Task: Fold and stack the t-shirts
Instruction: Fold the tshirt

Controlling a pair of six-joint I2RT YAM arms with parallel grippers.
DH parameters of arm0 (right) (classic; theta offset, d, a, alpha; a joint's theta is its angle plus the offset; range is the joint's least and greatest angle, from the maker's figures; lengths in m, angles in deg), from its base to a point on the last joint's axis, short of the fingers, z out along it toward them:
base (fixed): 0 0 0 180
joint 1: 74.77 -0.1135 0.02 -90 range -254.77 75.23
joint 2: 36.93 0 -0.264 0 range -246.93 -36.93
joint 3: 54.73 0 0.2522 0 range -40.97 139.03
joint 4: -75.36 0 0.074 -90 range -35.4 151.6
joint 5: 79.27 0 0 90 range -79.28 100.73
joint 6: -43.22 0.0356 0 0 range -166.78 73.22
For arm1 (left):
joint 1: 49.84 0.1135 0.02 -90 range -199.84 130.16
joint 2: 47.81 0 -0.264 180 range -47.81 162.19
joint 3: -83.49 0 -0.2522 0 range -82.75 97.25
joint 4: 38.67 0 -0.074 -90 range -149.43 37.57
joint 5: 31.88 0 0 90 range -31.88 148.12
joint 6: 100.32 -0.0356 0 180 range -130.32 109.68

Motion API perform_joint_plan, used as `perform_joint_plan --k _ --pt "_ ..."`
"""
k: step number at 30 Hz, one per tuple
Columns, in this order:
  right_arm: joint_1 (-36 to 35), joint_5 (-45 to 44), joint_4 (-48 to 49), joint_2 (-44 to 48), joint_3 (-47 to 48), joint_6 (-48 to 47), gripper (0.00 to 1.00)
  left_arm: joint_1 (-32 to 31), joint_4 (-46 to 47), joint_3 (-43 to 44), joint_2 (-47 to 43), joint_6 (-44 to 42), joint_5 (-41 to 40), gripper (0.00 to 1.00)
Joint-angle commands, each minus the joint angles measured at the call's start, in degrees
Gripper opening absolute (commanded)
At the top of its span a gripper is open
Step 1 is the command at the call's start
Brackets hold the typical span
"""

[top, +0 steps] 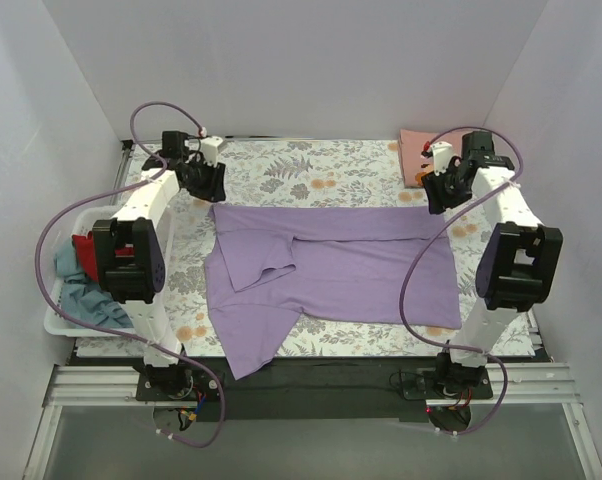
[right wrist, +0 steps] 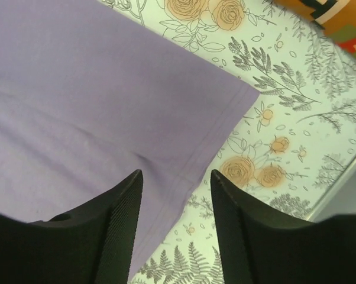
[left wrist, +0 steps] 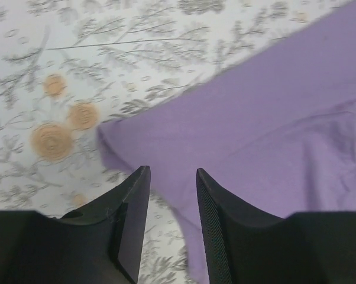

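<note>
**Item 1, lavender t-shirt** [top: 331, 265]: lies mid-table on the floral table cloth [top: 311, 170]. One sleeve and side panel are turned in over the body, and the near-left part trails toward my bases. Its far edge runs straight between my two grippers.

**Item 2, left gripper** [left wrist: 172, 171]: jaws spread, nothing between them. It is poised over the tee's far-left corner, which sits just ahead and left of my fingertips.

**Item 3, right gripper** [right wrist: 176, 174]: jaws spread, empty, above the stitched hem. The far-right corner lies ahead and to the right.

**Item 4, salmon-pink t-shirt** [top: 414, 155]: folded at the far-right corner of the table, apart from the lavender one.

**Item 5, white basket** [top: 56, 320]: at the table's left edge, holding a red tee [top: 84, 250] and a grey-blue tee [top: 81, 295].

**Handling note:** I judge the step in hand to be taking both far corners for the next fold.
- Shift each gripper outward until it is squarely over its corner.
- Descend so one finger slides under the shirt edge only, never pinching the patterned cloth beneath.
- Close both sides together, lift level, and keep the edge taut so the fold lands square.
</note>
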Motion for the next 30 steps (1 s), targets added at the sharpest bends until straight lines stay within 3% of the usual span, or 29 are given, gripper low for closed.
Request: perform_joint_plan --k 1,12,17,23,26,27,29,30 --pt "0.39 -0.51 0.42 -7.45 3.8 3.68 0.54 -3.2 -1.19 -5.1 -1.65 2.05 2.93 0.35" --pt "0.3 -6.67 8.33 -17.13 3.8 4.83 0.5 -3.46 -0.75 -12.76 2.56 4.17 -2.42 0.3" --pt "0.3 -9.66 9.65 -23.72 10.2 6.14 0.51 -2.85 0.39 -6.64 9.24 4.87 -7.53 0.27" --pt "0.21 -6.15 9.48 -23.83 14.53 6.59 0.57 -2.85 -2.85 0.16 10.5 3.47 -1.13 0.3" --pt "0.21 -1.15 6.41 -17.07 12.16 4.22 0.66 -2.85 -5.22 -1.59 2.27 -0.83 7.39 0.38" --pt "0.21 0.43 5.27 -14.79 11.37 3.26 0.7 -2.85 -6.27 -2.38 -0.3 -2.06 8.98 0.52" --pt "0.21 3.87 1.33 -7.32 8.13 0.09 0.73 -2.76 -12.13 -3.88 -6.61 -6.79 14.69 0.63" --pt "0.21 4.74 0.0 -1.99 6.81 -1.4 0.78 -2.76 -14.09 -4.67 -8.57 -8.64 15.75 0.75"
